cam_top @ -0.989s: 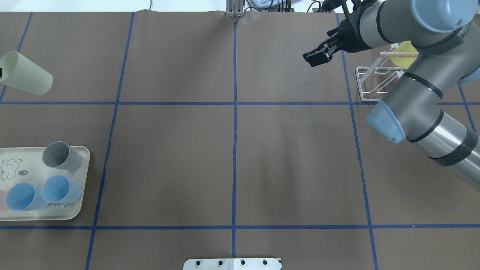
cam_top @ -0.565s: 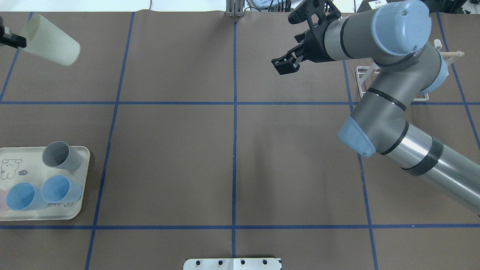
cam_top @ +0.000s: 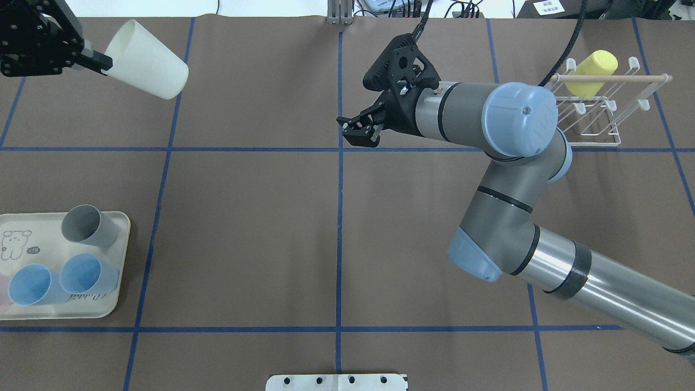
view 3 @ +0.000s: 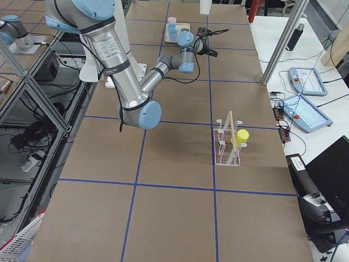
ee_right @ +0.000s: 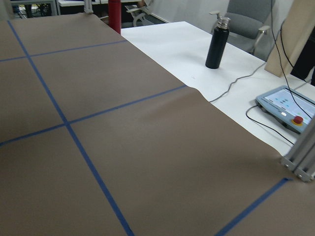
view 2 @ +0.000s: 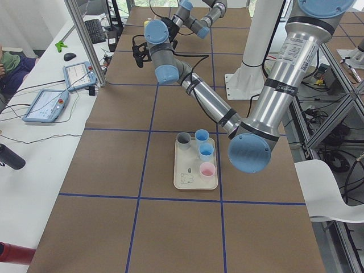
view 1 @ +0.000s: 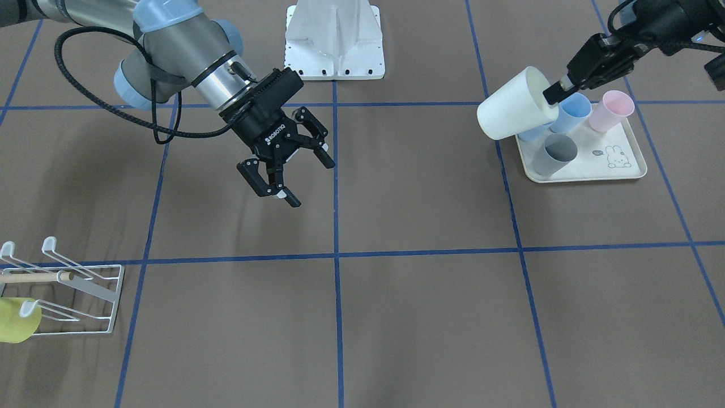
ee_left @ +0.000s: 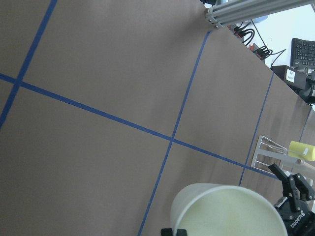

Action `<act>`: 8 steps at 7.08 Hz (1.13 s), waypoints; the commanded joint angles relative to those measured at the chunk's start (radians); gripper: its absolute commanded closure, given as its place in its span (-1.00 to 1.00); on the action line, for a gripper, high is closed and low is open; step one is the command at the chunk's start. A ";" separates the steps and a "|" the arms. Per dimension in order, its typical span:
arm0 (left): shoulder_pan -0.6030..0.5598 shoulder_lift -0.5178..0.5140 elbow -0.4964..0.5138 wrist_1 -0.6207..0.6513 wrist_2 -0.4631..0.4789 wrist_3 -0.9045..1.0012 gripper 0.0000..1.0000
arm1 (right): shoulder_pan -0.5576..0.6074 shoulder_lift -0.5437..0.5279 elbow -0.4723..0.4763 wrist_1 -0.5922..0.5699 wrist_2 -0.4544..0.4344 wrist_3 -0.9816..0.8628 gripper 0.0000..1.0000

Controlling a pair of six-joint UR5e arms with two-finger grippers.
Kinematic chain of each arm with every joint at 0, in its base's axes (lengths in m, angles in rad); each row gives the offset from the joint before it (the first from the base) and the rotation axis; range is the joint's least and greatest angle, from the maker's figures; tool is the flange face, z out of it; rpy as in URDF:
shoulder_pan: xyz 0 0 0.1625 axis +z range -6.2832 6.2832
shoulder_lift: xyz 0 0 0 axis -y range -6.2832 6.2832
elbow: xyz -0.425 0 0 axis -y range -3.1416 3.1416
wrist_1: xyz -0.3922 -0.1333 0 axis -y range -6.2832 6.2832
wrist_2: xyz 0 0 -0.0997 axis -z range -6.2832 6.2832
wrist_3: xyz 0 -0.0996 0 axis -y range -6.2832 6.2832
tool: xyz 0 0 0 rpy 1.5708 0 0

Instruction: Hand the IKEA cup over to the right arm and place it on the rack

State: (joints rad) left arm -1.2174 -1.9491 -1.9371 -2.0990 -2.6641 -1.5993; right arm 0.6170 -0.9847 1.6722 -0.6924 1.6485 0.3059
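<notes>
The IKEA cup (cam_top: pixel 146 60) is cream-white and tilted, held in the air over the far left of the table. My left gripper (cam_top: pixel 98 61) is shut on its rim. The front-facing view shows the cup (view 1: pixel 512 105) hanging above the tray, with the left gripper (view 1: pixel 558 90) pinching its edge. In the left wrist view the cup's open mouth (ee_left: pixel 229 211) fills the bottom. My right gripper (cam_top: pixel 361 131) hovers near the table's centre line, open and empty (view 1: pixel 311 182). The white wire rack (cam_top: pixel 592 117) stands at the far right (view 1: pixel 73 289).
A yellow cup (cam_top: pixel 591 66) hangs on the rack's prongs. A cream rabbit-print tray (cam_top: pixel 122 260) at the near left holds a grey cup (cam_top: pixel 87 225) and two blue cups (cam_top: pixel 87 274); a pink one (view 1: pixel 610 110) shows from the front. A white base plate (view 1: pixel 334 42) sits at the robot's side.
My left gripper has carried the cup rightward and further from the robot. My right arm has swung left, away from the rack, to the centre line, uncovering the rack and yellow cup.
</notes>
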 commanded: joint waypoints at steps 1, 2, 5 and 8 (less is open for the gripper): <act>0.050 -0.043 0.010 -0.006 0.000 -0.022 1.00 | -0.049 0.015 -0.009 0.098 -0.003 -0.074 -0.95; 0.067 -0.063 0.021 -0.009 0.001 -0.024 1.00 | -0.078 0.017 -0.009 0.156 -0.006 -0.105 -0.95; 0.108 -0.117 0.072 -0.012 0.010 -0.022 1.00 | -0.157 0.017 -0.008 0.260 -0.099 -0.113 -0.94; 0.189 -0.137 0.072 -0.012 0.030 -0.022 1.00 | -0.161 0.037 -0.006 0.260 -0.117 -0.113 -0.94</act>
State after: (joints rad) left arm -1.0607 -2.0752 -1.8660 -2.1107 -2.6473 -1.6215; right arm 0.4588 -0.9546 1.6650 -0.4348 1.5408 0.1936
